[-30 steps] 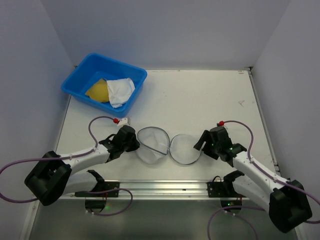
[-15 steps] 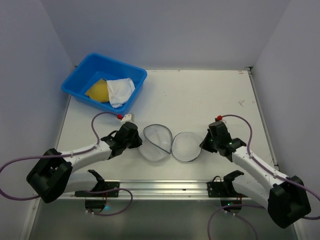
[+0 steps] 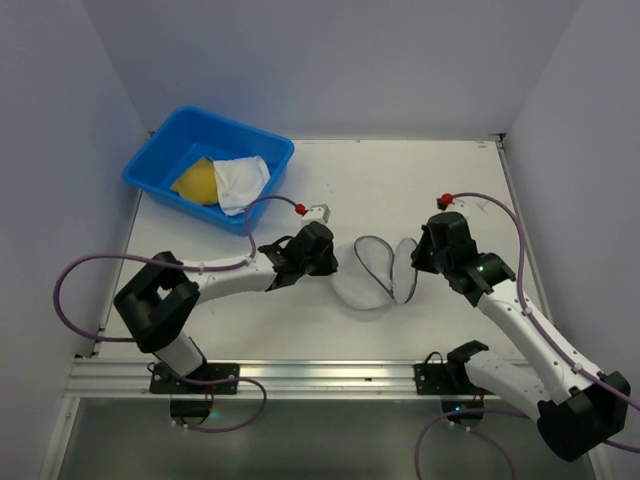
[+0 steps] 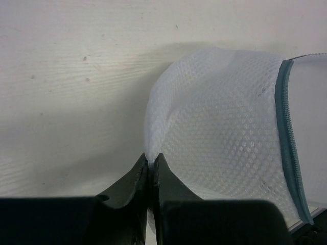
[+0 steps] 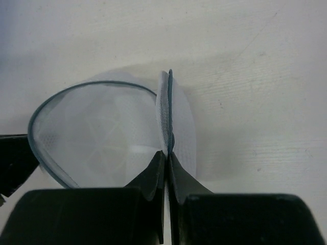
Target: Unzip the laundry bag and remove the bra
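The laundry bag (image 3: 368,276) stands unzipped at mid-table, its two white mesh halves folded up close to each other with dark hoop rims showing. My left gripper (image 3: 333,266) is shut on a pinch of the left half's mesh (image 4: 225,127), as the left wrist view (image 4: 150,159) shows. My right gripper (image 3: 411,267) is shut on the right half's zipper rim (image 5: 169,109), seen in the right wrist view (image 5: 167,154); the other half (image 5: 97,135) gapes to its left. The mustard-yellow bra (image 3: 194,183) lies in the blue tub, apart from the bag.
The blue tub (image 3: 160,142) sits at the back left corner and also holds a crumpled white cloth (image 3: 243,180). Walls close in the table on the left, back and right. A metal rail (image 3: 310,375) runs along the near edge between the arm bases.
My right gripper closed on the bag's rim. Both arms carried the bag away from the near edge, and its two halves swung from lying flat to standing close together.
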Motion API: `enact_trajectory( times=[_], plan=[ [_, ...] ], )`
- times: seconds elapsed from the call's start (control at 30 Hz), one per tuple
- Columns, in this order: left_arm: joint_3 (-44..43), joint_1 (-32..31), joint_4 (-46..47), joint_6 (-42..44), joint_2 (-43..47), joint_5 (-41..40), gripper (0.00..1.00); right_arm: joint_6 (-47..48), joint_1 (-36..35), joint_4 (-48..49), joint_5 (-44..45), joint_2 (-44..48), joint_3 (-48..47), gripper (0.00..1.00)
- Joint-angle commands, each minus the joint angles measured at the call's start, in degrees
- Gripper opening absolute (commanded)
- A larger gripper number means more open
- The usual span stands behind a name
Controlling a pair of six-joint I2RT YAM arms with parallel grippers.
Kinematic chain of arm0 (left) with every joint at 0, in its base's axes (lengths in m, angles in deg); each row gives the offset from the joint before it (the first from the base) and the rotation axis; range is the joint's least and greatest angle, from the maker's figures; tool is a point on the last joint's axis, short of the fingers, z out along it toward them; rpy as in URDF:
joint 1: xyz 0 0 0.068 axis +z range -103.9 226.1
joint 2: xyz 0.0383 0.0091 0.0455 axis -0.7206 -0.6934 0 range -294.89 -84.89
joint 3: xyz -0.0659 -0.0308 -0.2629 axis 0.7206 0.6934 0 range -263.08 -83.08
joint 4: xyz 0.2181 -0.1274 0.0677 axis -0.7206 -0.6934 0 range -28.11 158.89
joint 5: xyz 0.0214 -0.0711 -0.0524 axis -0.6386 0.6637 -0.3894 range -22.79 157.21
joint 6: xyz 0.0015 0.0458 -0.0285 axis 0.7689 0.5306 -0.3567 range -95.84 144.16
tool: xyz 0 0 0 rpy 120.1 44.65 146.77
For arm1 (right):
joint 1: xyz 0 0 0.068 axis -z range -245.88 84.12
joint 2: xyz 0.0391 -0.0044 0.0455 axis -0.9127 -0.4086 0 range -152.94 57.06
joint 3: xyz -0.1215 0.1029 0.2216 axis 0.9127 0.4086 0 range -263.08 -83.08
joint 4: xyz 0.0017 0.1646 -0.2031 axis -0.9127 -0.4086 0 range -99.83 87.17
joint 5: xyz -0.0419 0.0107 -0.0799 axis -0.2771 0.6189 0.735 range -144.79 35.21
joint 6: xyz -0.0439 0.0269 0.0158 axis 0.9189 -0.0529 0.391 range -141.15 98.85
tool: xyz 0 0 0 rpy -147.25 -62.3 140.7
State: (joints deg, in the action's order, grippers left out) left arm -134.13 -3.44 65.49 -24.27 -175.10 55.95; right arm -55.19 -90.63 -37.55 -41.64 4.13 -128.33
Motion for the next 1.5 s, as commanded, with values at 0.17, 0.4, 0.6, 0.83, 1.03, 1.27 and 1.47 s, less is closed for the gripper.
enact_trajectory(
  times=[0.17, 0.4, 0.6, 0.83, 1.03, 1.27, 1.47],
  plan=[
    [-7.57, -4.51, 6.38, -3.07, -11.63, 1.60, 0.00, 3.46, -5.03, 0.96, -5.76, -5.60, -6.77, 0.01],
    [-6.27, -5.13, 9.81, -5.63, -14.38, 3.09, 0.00, 0.74, -11.54, 6.15, -9.80, -12.28, -8.10, 0.02],
    [-1.43, -5.13, 14.02, -8.00, -13.58, 3.09, 0.00, -2.95, -13.04, 18.62, -17.79, -17.91, -0.99, 0.00],
    [4.02, -5.04, 17.37, -10.55, -12.53, 3.53, 0.00, -7.00, -13.13, 37.15, -23.52, -20.99, 12.62, 0.00],
    [10.43, -4.78, 20.80, -13.18, -10.42, 2.92, 0.00, -10.69, -13.04, 53.49, -27.99, -24.41, 20.54, 0.00],
    [16.75, -3.73, 22.38, -14.33, -7.44, 2.65, 0.06, -12.98, -12.95, 62.58, -31.43, -32.85, 22.67, 0.00],
    [24.23, -0.12, 20.81, -14.77, 3.10, 1.08, 0.38, -13.51, -13.04, 61.71, -31.08, -36.28, 21.79, 0.00]
  ],
)
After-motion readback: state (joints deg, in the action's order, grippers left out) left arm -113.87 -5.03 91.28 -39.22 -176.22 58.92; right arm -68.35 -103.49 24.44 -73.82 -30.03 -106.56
